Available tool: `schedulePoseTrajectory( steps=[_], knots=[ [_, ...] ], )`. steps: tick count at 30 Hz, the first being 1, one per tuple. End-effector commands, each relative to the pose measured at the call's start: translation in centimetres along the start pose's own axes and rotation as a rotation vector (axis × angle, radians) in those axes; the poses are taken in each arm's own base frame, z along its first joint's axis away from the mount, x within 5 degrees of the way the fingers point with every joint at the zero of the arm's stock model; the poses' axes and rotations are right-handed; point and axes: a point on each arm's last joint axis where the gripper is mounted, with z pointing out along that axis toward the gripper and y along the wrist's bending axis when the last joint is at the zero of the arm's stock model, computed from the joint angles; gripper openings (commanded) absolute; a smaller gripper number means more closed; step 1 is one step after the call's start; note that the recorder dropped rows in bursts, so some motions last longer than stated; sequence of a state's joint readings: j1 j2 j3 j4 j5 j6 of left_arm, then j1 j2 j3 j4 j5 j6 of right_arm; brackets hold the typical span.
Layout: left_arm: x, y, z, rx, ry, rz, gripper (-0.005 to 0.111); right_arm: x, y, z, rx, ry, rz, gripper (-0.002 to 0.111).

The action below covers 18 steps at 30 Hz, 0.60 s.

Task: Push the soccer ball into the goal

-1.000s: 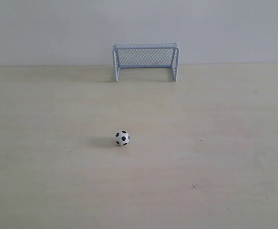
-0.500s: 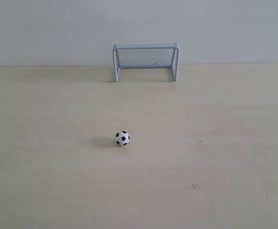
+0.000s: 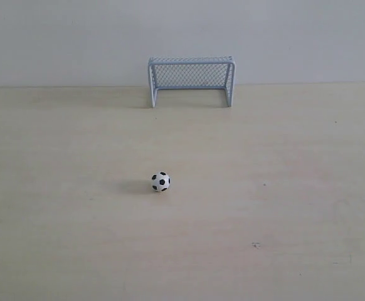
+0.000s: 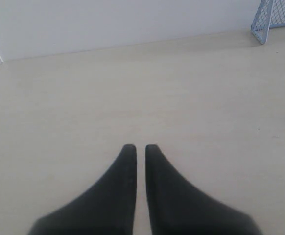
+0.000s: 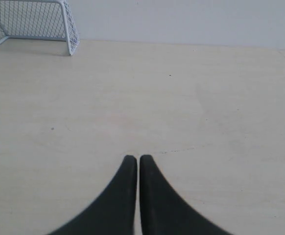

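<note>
The soccer ball (image 3: 160,182), white with black patches, rests on the pale wooden table near the middle of the exterior view. The goal (image 3: 190,80), pale blue-white with fine mesh, stands at the far edge against the wall, its mouth facing the ball. Neither arm shows in the exterior view. My left gripper (image 4: 137,147) is shut and empty above bare table; a corner of the goal (image 4: 274,18) shows in its view. My right gripper (image 5: 134,158) is shut and empty too, with the goal (image 5: 32,24) far ahead of it. The ball is out of both wrist views.
The table (image 3: 283,188) is pale wood with a few small dark specks (image 3: 256,245). A plain light wall (image 3: 76,37) rises behind the goal.
</note>
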<state>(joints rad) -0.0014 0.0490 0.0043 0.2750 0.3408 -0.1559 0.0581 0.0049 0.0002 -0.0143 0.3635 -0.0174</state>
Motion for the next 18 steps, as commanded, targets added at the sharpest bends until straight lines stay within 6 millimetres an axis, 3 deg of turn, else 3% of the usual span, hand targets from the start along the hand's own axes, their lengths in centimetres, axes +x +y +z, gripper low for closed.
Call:
schedulePoseTrajectory(
  steps=[1, 18],
  knots=[
    [-0.2, 0.0, 0.0, 0.008, -0.003, -0.007, 0.006, -0.1, 0.0, 0.0, 0.008, -0.017, -0.009, 0.000],
    [-0.2, 0.0, 0.0, 0.008, -0.003, -0.007, 0.006, -1.9, -0.1, -0.2, 0.013, -0.209, -0.015, 0.000]
  ],
)
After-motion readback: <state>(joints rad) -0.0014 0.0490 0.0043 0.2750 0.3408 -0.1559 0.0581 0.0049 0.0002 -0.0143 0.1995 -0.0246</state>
